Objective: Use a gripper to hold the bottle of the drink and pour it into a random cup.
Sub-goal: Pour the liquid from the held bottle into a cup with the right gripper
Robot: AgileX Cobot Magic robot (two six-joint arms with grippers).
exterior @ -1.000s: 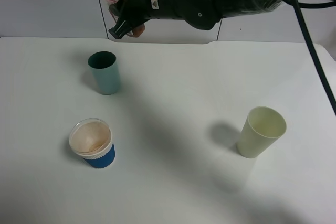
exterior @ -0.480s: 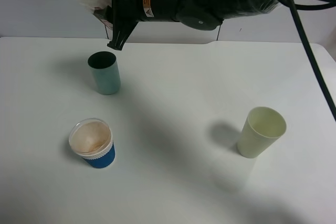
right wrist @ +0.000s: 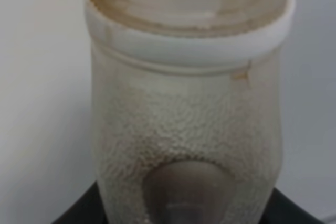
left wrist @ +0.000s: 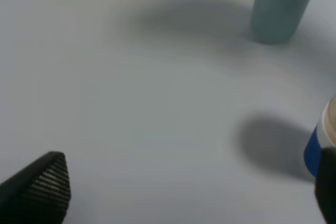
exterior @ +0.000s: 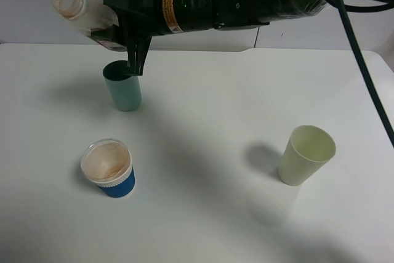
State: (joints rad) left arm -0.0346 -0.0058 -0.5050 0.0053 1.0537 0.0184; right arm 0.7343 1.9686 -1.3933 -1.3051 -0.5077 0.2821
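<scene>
Exterior high: right arm [exterior: 246,1] has swung toward the counter's [exterior: 203,121] far left corner since a second ago. The bottle of the drink [exterior: 83,13] came with it and now hangs tilted, open mouth up and leftward, above the teal tumbler's [exterior: 124,87] far side. Blue cup [exterior: 109,169] unmoved, near left. Right pincer [exterior: 117,29] clamped on the bottle's body. Left pincer [left wrist: 184,198]: fingertips [left wrist: 42,187] wide apart.

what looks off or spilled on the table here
No spill shows on the table. Two oddities: the blue cup is brown-stained inside, and the right gripper holds the uncapped bottle tilted in the air by the teal tumbler, not over the blue cup.
</scene>
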